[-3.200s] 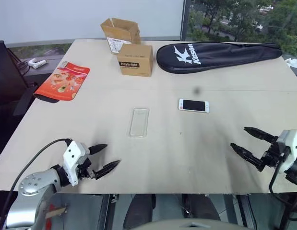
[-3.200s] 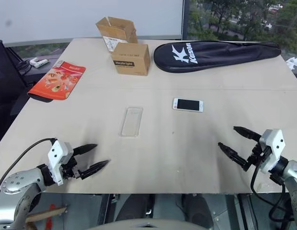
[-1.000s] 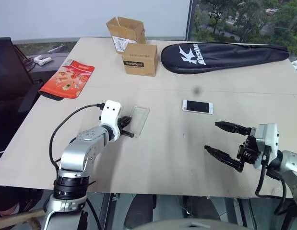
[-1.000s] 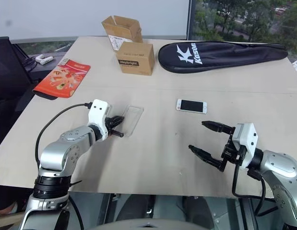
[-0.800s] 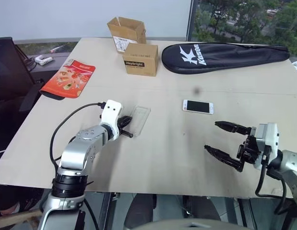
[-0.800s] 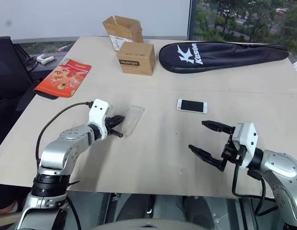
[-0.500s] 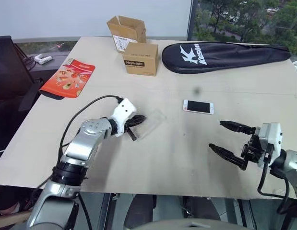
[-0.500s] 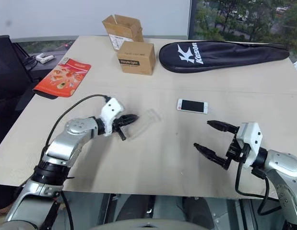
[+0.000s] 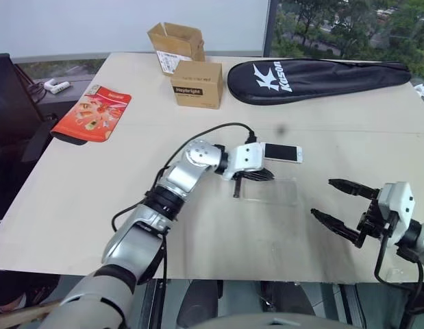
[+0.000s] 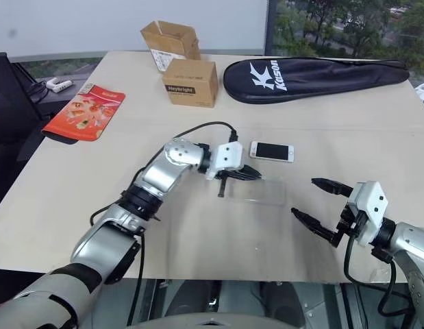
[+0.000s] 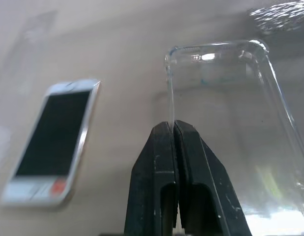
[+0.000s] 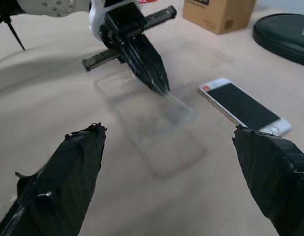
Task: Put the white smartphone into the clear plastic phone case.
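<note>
The left tool pinches the clear plastic phone case by one edge, beside the white smartphone (screen up); the right tool gapes wide, empty.

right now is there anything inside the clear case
No. The clear case is empty; the bare table shows through it. The left end effector is shut on its edge. The white phone lies beside it on the table, not in it.
</note>
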